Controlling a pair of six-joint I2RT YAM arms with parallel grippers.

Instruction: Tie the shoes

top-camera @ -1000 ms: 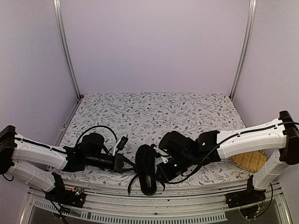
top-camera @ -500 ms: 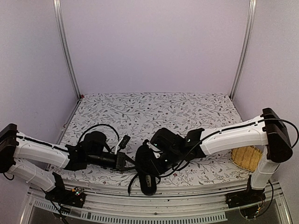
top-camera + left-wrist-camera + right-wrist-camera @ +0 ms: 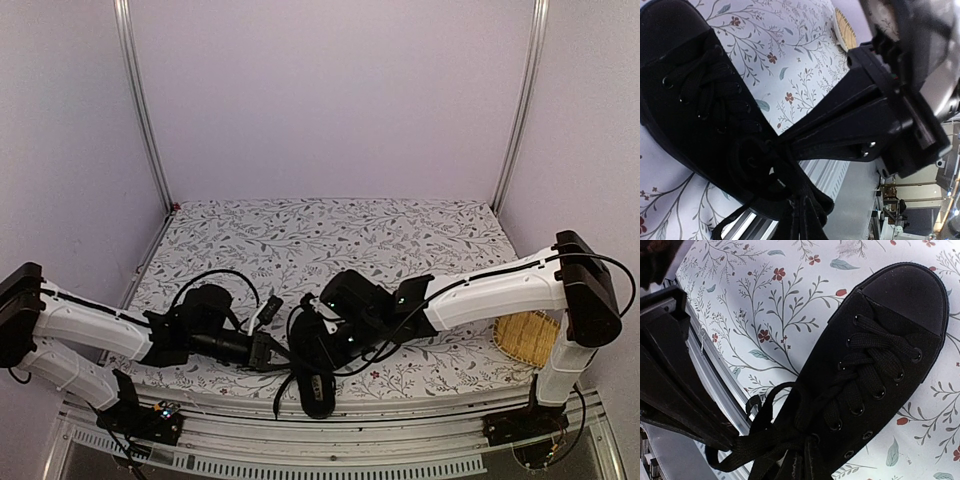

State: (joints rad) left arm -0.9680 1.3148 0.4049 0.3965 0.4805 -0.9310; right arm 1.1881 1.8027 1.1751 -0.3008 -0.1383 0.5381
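The black shoe (image 3: 316, 388) lies at the table's near edge, toe pointing away from the arms. It also shows in the left wrist view (image 3: 685, 95) and the right wrist view (image 3: 880, 365). My left gripper (image 3: 272, 353) is at the shoe's left side, shut on a black lace (image 3: 790, 172) near the top eyelets. My right gripper (image 3: 322, 345) hangs over the shoe's tongue, shut on lace loops (image 3: 740, 450) that bunch at its fingertips (image 3: 801, 467). The two grippers nearly touch over the shoe's opening. The insole shows near the heel.
A woven straw mat (image 3: 525, 338) lies at the right edge of the floral table cover (image 3: 330, 235). The metal front rail (image 3: 330, 440) runs just below the shoe's heel. Frame posts (image 3: 140, 100) stand at the back corners.
My right gripper has moved left and slightly back across the shoe, toward the left gripper. The left gripper has barely moved. The shoe stays put.
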